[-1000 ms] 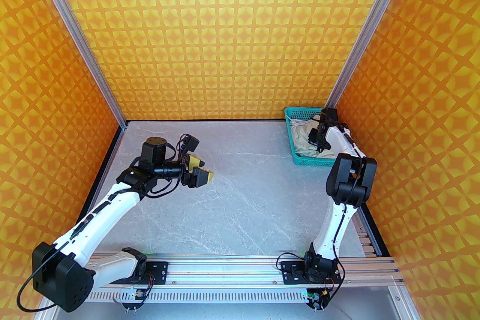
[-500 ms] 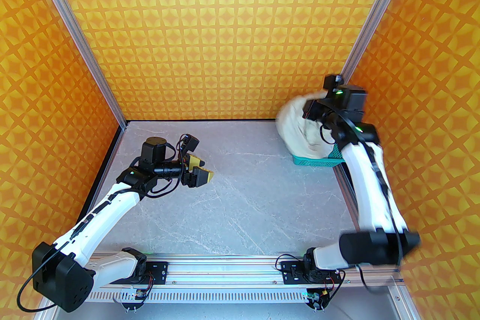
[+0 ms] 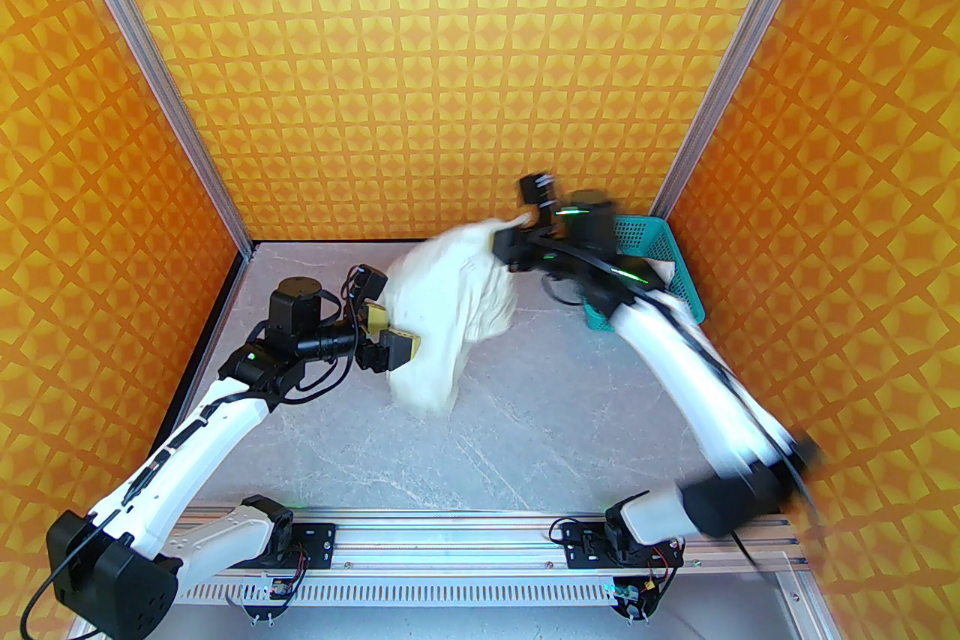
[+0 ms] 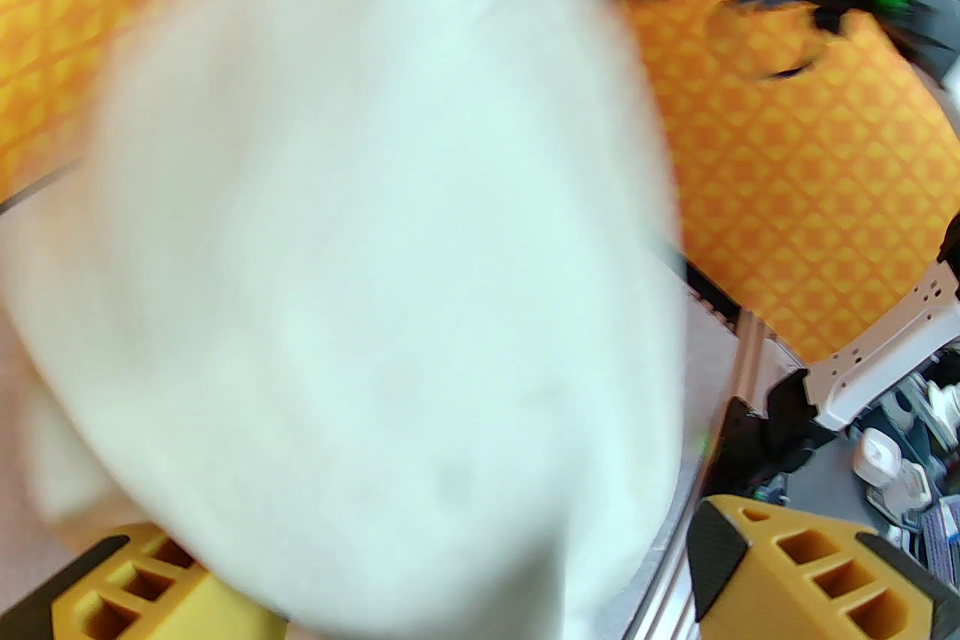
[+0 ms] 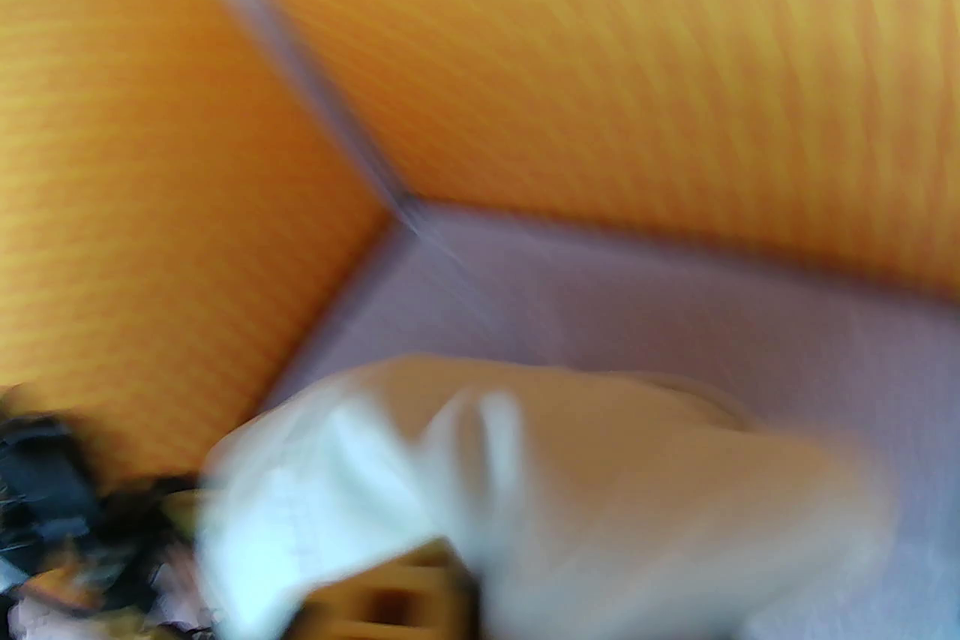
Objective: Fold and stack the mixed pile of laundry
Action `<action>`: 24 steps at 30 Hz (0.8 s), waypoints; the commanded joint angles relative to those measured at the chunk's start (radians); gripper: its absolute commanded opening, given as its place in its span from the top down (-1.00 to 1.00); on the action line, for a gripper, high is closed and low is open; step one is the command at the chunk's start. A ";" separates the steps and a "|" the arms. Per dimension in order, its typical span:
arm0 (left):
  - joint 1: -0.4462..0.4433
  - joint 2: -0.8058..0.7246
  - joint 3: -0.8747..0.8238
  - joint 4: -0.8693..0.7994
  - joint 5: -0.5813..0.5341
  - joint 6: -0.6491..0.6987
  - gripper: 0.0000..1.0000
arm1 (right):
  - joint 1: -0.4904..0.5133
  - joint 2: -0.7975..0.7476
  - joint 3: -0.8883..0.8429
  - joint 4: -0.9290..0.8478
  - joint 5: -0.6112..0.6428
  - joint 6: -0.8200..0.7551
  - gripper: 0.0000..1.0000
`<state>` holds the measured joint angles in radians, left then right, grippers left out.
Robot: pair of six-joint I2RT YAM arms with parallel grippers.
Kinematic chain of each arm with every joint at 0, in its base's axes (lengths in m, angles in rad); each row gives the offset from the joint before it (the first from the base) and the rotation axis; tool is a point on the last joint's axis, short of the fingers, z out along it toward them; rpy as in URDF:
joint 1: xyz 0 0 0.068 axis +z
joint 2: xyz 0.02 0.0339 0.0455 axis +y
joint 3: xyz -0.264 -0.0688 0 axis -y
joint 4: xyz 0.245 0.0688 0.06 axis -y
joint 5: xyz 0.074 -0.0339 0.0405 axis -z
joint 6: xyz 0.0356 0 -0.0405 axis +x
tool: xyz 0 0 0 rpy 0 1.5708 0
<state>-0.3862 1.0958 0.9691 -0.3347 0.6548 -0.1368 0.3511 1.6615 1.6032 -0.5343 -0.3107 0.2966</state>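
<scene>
The laundry bundle (image 3: pixel 450 314) hangs in the air over the far middle of the table (image 3: pixel 540 412) as one pale, blurred mass. Its top corner meets the right gripper (image 3: pixel 514 230) and its lower end trails down close to the tabletop. In the right wrist view the cloth (image 5: pixel 562 472) shows a whiter part on the left and a creamier part on the right, too smeared to tell the garments apart. The right gripper is clamped on the cloth.

The left gripper (image 3: pixel 394 333) stands wide apart just at the bundle's left side. From the left wrist the cloth (image 4: pixel 360 247) hangs in front of the camera between the yellow fingers (image 4: pixel 810 562), blocking most of what lies behind.

The teal basket (image 3: pixel 664 247) sits in the far right corner, partly behind the right arm (image 3: pixel 675 359), with a scrap of pale cloth at its rim. Orange patterned walls (image 3: pixel 450 59) close in the table on three sides.
</scene>
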 commanded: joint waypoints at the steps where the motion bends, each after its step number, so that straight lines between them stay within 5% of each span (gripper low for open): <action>1: 0.004 -0.039 -0.041 -0.086 -0.143 -0.031 -0.78 | -0.004 0.065 0.031 -0.123 0.151 -0.008 -0.26; 4: 0.002 -0.046 -0.078 -0.147 -0.235 -0.060 -0.71 | -0.004 0.016 -0.041 -0.134 0.197 -0.015 -0.47; 9: -0.001 -0.067 -0.194 -0.174 -0.305 -0.142 -0.60 | 0.021 -0.175 -0.339 -0.105 0.125 0.051 -0.42; 18: 0.058 -0.052 -0.301 -0.125 -0.382 -0.230 -0.73 | 0.415 -0.300 -0.789 0.106 -0.028 0.287 -0.37; 24: 0.093 0.119 -0.258 0.037 -0.354 -0.273 -0.84 | 0.534 -0.218 -0.881 0.339 -0.107 0.402 -0.39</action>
<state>-0.3099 1.1332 0.6781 -0.4053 0.3054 -0.3702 0.8688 1.4010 0.7341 -0.3824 -0.3546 0.6010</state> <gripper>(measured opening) 0.925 0.695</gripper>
